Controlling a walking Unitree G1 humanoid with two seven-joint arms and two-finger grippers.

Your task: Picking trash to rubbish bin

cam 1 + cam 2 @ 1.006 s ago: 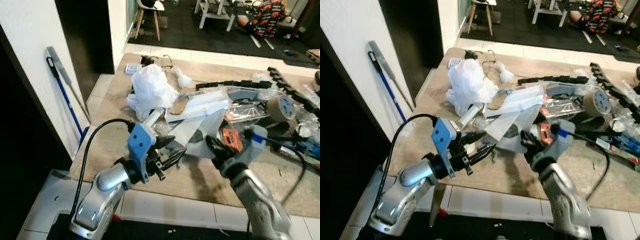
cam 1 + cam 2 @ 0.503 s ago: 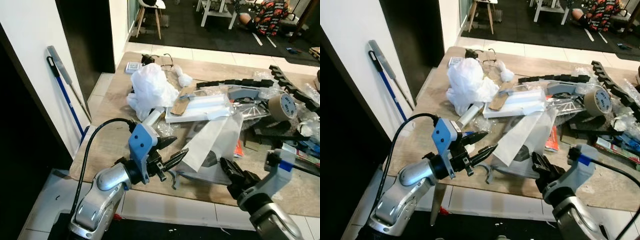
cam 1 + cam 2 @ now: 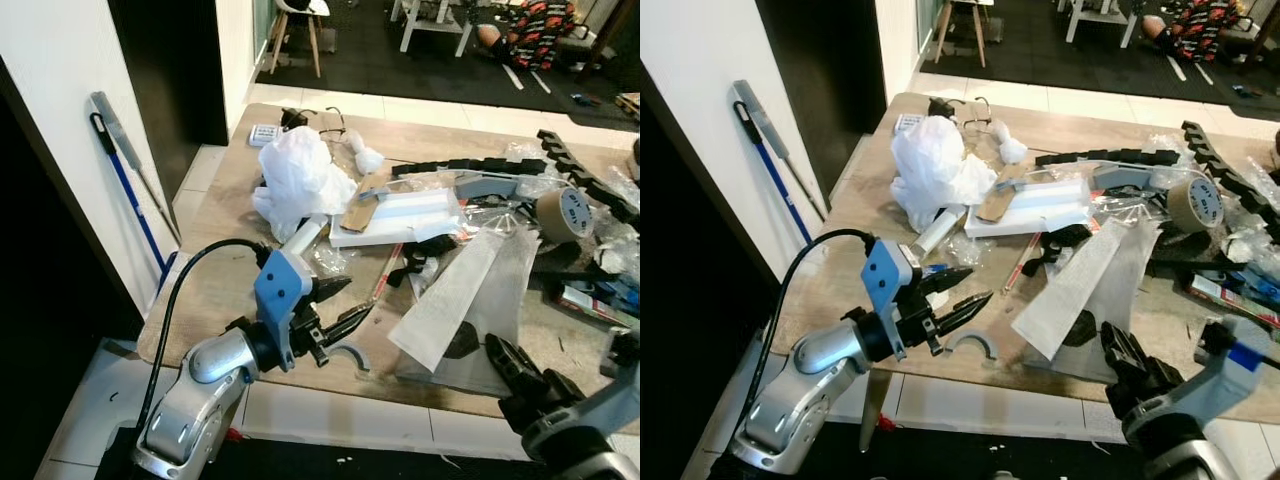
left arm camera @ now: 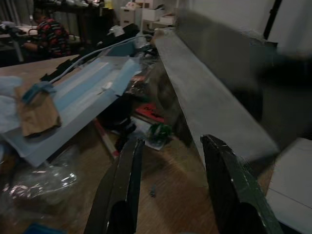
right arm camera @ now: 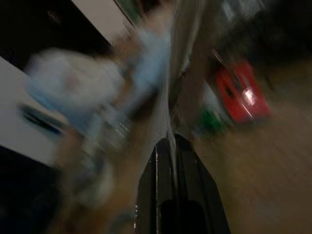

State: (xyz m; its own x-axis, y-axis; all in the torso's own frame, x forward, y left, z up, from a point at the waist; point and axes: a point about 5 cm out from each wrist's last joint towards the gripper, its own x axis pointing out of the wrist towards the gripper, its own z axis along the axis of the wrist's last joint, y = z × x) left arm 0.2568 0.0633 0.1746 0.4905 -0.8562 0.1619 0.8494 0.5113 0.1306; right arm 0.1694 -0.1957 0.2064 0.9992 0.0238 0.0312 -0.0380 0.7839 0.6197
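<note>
The right gripper point(image 3: 1130, 365) is at the near edge of the counter point(image 3: 225, 250), toward its right end. Its jaws are clenched on the lower edge of a large translucent plastic bag point(image 3: 470, 295). The bag rises from the jaws and leans away over the counter, toward a roll of tape point(image 3: 562, 213). In the right wrist view the two black fingers point(image 5: 187, 195) are pressed together with a thin pale edge of the bag point(image 5: 170, 92) running up from between them; the rest of that view is blurred.

The left gripper point(image 3: 340, 305) hovers over the near left part of the counter. Its jaws are released and hold nothing. The bag lies just to the right of them, apart from both fingers. A small grey curved piece point(image 3: 972, 342) lies on the counter just beside the left fingertips.

The left wrist view shows detail under the bag's near side: a small green item point(image 4: 158, 131) and a red item point(image 4: 148, 112) on the wood, and a flat blue-white package point(image 4: 83, 92) with a brown paper scrap point(image 4: 34, 109) on it. The head views show a crumpled white bag point(image 3: 300, 175) farther back on the left.
</note>
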